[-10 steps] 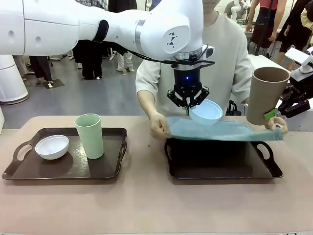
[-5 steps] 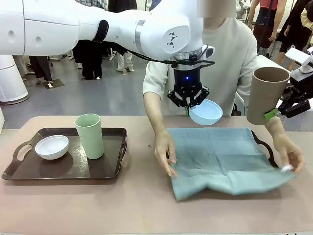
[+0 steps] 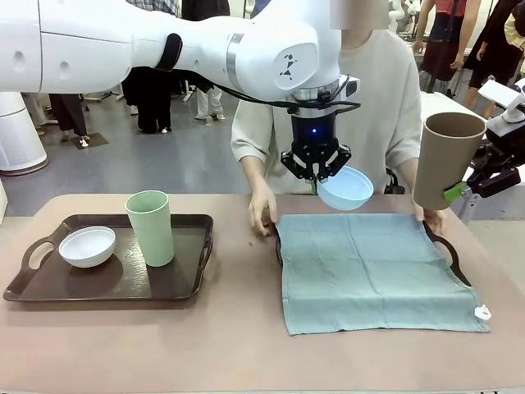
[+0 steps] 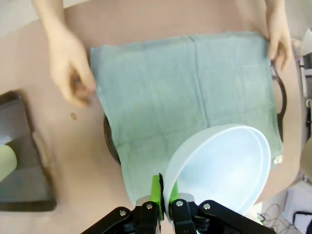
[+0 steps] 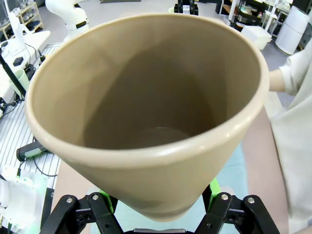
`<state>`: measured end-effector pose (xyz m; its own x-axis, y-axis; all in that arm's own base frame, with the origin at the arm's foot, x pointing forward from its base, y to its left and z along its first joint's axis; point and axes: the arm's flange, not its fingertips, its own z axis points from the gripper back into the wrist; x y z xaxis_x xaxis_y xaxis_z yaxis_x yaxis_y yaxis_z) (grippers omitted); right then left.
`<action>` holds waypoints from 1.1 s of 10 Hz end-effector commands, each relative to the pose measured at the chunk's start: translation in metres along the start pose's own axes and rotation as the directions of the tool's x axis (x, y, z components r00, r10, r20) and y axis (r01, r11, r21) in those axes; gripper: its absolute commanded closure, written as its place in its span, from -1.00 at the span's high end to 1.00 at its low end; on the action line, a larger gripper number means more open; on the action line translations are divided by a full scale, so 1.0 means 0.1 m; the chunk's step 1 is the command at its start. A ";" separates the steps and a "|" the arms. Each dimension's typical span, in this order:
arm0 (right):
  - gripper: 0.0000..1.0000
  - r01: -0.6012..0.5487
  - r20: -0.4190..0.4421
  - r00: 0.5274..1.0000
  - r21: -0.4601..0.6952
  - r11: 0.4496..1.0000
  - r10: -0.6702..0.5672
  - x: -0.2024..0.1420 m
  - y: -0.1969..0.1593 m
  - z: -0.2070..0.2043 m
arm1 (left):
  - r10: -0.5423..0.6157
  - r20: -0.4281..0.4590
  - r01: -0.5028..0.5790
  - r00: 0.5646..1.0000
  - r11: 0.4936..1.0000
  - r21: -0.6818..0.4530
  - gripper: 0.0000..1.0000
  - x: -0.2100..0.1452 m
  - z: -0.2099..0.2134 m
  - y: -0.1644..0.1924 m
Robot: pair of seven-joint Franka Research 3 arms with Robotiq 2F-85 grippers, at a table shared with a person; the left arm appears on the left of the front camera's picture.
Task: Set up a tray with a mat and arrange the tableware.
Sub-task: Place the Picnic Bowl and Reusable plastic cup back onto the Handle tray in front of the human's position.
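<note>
A: The white bowl and the green tumbler stand on the left tray. What worries you?
B: The left gripper pinches the light blue bowl by its rim alone, above the far edge of the mat; it may slip. The person's hands rest at the far corners, so lowering risks a bump.
A: And rightward?
B: The right gripper clasps the tan tumbler, tilted in the air; set down so, it could topple.

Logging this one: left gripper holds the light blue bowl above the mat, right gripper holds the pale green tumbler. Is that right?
Not quite. The right gripper holds the tan-brown tumbler, as the front view shows; the pale green tumbler stands on the tray. The left gripper does hold the light blue bowl above the mat.
</note>
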<state>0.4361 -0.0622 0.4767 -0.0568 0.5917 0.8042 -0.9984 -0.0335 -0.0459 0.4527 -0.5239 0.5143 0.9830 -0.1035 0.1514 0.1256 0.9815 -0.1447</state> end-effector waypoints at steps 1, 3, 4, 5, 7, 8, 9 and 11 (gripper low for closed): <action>-0.56 -0.001 -0.005 1.000 0.000 1.000 0.001 0.02 0.01 0.00 | -0.015 -0.006 0.015 1.000 1.000 0.000 -0.86 0.03 0.05 -0.02; -0.56 -0.001 -0.005 1.000 0.000 1.000 0.001 0.02 0.01 0.00 | -0.015 -0.006 0.015 1.000 1.000 0.000 -0.86 0.03 0.05 -0.02; -0.56 -0.001 -0.005 1.000 0.000 1.000 0.001 0.02 0.01 0.00 | -0.015 -0.006 0.015 1.000 1.000 0.000 -0.86 0.03 0.05 -0.02; -0.56 -0.001 -0.005 1.000 0.000 1.000 0.001 0.02 0.01 0.00 | -0.015 -0.006 0.015 1.000 1.000 0.000 -0.86 0.03 0.05 -0.02; -0.56 -0.001 -0.005 1.000 0.000 1.000 0.001 0.02 0.01 0.00 | -0.015 -0.006 0.015 1.000 1.000 0.000 -0.86 0.03 0.05 -0.02; -0.56 -0.001 -0.005 1.000 0.000 1.000 0.001 0.02 0.01 0.00 | -0.015 -0.006 0.015 1.000 1.000 0.000 -0.86 0.03 0.05 -0.02; -0.56 -0.001 -0.005 1.000 0.000 1.000 0.001 0.02 0.01 0.00 | -0.015 -0.006 0.015 1.000 1.000 0.000 -0.86 0.03 0.05 -0.02; 0.60 0.000 0.000 1.000 0.000 1.000 0.000 0.00 0.00 0.00 | 0.000 0.000 0.000 1.000 1.000 0.000 -0.86 0.00 0.00 0.00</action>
<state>0.4360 -0.0624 0.4767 -0.0565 0.5916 0.8043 -0.9984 -0.0330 -0.0459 0.4527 -0.5239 0.5139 0.9831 -0.1036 0.1509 0.1256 0.9815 -0.1443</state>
